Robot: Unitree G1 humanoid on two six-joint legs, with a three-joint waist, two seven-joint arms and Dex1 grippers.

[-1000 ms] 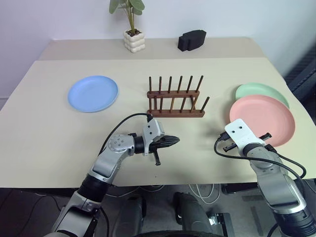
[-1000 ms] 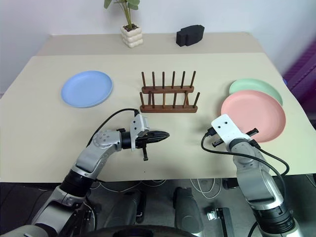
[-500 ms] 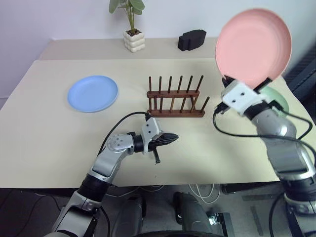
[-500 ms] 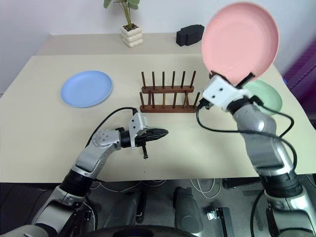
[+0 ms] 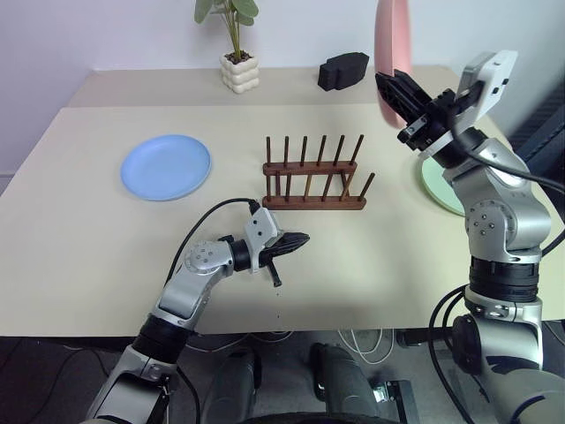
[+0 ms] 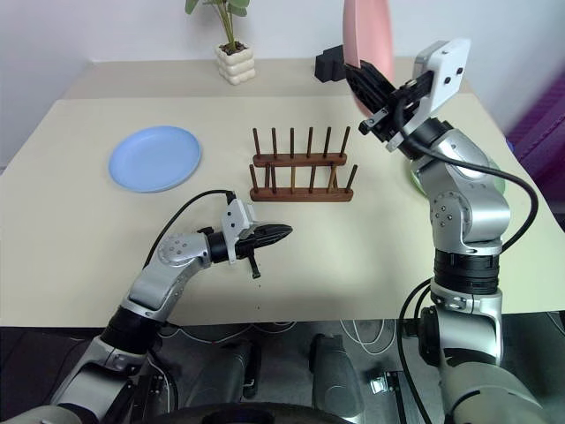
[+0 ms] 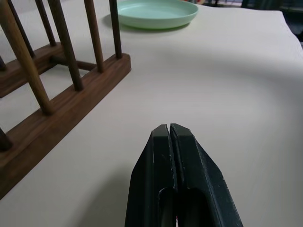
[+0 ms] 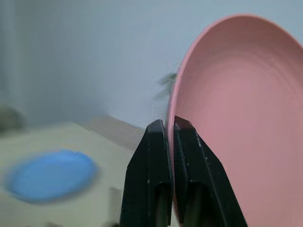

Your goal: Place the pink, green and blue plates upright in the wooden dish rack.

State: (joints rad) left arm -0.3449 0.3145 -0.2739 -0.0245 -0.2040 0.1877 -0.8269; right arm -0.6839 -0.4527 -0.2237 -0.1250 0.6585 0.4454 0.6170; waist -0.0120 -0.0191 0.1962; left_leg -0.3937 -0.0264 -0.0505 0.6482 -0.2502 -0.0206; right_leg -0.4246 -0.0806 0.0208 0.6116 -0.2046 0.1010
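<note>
— Since a second ago, what moved?
— Right gripper [image 5: 395,88] raised the pink plate [image 5: 387,44] edge-on, clamped on its rim.
— And the rest?
— Wooden dish rack [image 5: 313,173] empty; blue plate [image 5: 166,167] and green plate [image 7: 157,13] flat on the table; left gripper [image 5: 298,241] closed, empty.

beige table [image 5: 88,230], blue plate [image 5: 166,167], green plate [image 7: 156,13], rack [image 5: 315,174]
</note>
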